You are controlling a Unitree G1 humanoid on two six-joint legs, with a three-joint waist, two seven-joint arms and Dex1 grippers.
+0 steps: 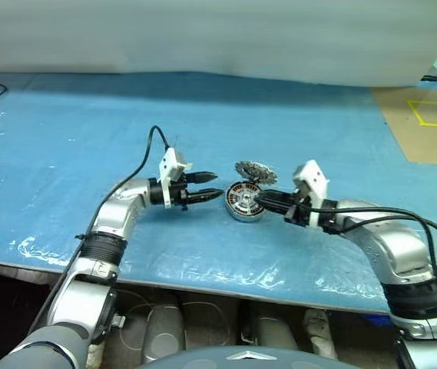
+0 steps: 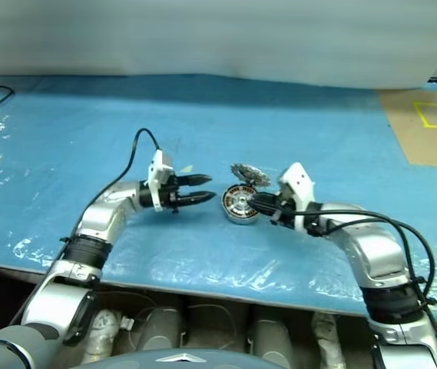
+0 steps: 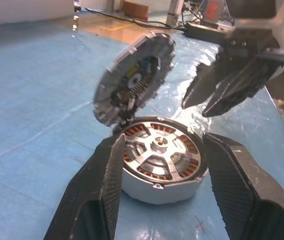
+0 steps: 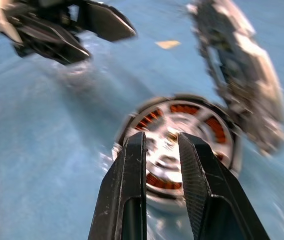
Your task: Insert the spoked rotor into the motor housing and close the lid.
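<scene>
Motor housing: the motor housing (image 1: pixel 245 201) lies on the blue table cover (image 1: pixel 64 131), a little below the middle of the head view. In the left wrist view its mouth faces up and the copper windings inside are visible.
Spoked rotor: the spoked rotor (image 3: pixel 157 155) seems already seated in the housing; silver spokes and a hub show inside the ring of windings. I judge that the inserting step is done.
Lid: the lid (image 1: pixel 254 171) stands open, tilted up at the upper right of the housing and joined to its rim there.
Key relation: the lid rises from the far rim, so closing means pushing it down over the open mouth. The housing is between the two grippers; its round axis points up.
Right gripper: the right gripper (image 1: pixel 262 201) comes from the lower right, its tips at the housing rim. The jaws are narrow with a small gap and hold nothing I can see.
Left gripper: the left gripper (image 1: pixel 207 187) is just left of the housing, apart from it, about half open and empty.
Nearer arm: the right one, I judge.
Count: one housing, one rotor, one lid, two grippers.
</scene>
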